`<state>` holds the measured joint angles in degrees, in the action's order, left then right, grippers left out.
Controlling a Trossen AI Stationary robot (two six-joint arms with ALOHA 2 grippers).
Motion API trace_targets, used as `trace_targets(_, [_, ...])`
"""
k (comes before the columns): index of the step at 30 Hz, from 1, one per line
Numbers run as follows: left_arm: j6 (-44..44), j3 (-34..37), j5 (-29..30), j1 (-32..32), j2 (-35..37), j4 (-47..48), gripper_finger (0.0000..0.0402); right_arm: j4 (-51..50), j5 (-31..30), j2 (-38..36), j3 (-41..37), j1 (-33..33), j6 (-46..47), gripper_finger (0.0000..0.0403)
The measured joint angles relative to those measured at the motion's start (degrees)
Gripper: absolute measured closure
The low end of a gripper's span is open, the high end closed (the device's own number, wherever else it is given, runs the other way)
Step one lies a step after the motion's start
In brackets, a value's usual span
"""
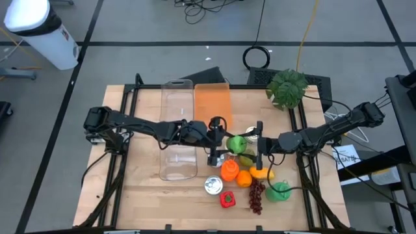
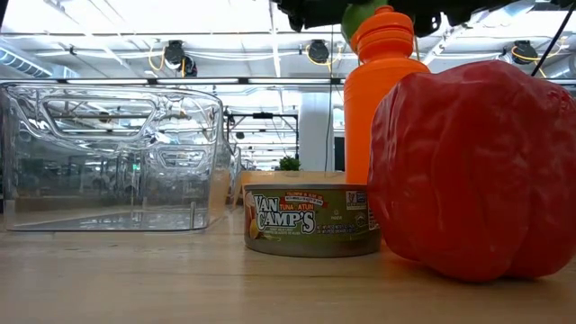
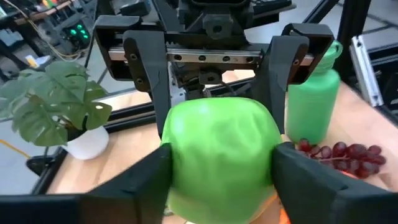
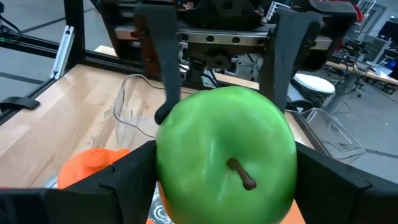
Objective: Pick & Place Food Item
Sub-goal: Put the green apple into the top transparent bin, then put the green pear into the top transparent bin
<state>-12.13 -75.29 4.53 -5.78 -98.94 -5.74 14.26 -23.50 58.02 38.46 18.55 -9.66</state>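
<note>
Meeting near the middle of the high view, both grippers flank one green apple (image 1: 236,143); the left gripper (image 1: 221,144) comes in from the frame's left and the right gripper (image 1: 255,145) from the frame's right, so the fruit sits between them above the table (image 1: 136,188). Seen from the left wrist, the left fingers (image 3: 146,180) lie along the apple's (image 3: 221,152) two sides, apparently touching it, though whether they truly pinch it I cannot tell; the opposing gripper's fingers stand against its far side. From the right wrist, the apple (image 4: 227,155), stem toward the camera, fills the space between the right fingers (image 4: 127,180), which are set wide on either flank, apparently clasping the fruit. Just below the apple in the high view lie an orange bottle (image 1: 229,170), an orange (image 1: 244,179), a tuna can (image 1: 213,186), a red pepper (image 1: 227,199), grapes (image 1: 257,196) and a green bottle (image 1: 280,191); a clear bin (image 1: 178,130) stands left of centre; a potted plant (image 1: 287,88) sits toward the upper right.
</note>
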Motion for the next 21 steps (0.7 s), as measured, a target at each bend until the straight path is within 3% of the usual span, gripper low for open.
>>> trace_targets(4, [1.31,0.05,-0.55,0.24,0.0,-0.26,0.0199,-0.06,0.08,0.0,0.0,0.01,0.1,0.0091])
trace_targets(11, [2.14,0.09,-2.13,0.28,-0.24,-0.83,0.0212,1.18,0.19,-0.02,0.02,-0.01,0.4,0.0058])
trace_targets(14, [4.72,0.09,-1.38,0.27,-0.38,-0.81,0.0171,3.22,-0.09,-0.02,0.24,-0.07,0.19,0.0061])
trace_targets(21, [7.85,0.18,4.22,-0.35,-0.44,1.43,0.0025,2.33,-0.18,-0.07,0.28,-0.09,-0.02,0.0089])
